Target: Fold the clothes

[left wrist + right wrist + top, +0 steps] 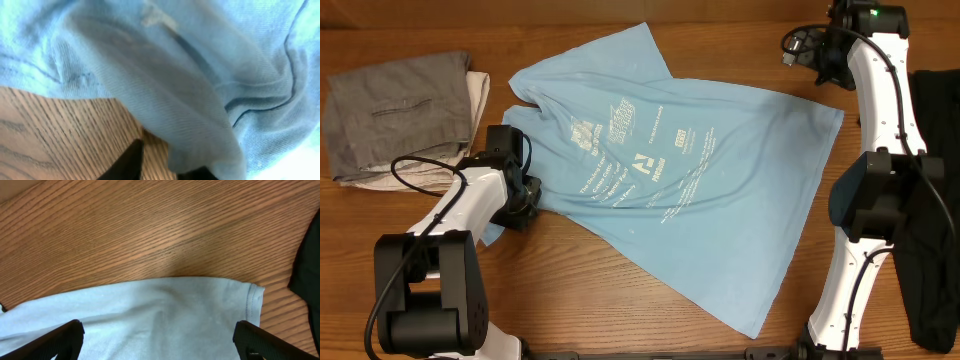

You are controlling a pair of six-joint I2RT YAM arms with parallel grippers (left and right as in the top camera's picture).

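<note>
The light blue short-sleeved cotton T-shirt [680,190] lies spread slantwise across the wooden table [570,290], its side with small white print facing up, one sleeve pointing to the far edge. My left pincer [525,195] sits at the shirt's near-left edge, and in its own wrist view a rumpled fold of blue cloth drops down between the two dark fingers, so I judge it still closing on that fold to get an edge I can lift and carry over. My right pincer [805,45] hangs released, jaws spread wide, above the far-right corner of the shirt where the stitched hem ends, seemingly lined up to take the matching corner. A folded grey garment [395,115] rests well apart on the left and a black cloth [932,200] on the right, both out of the way of the fold.
</note>
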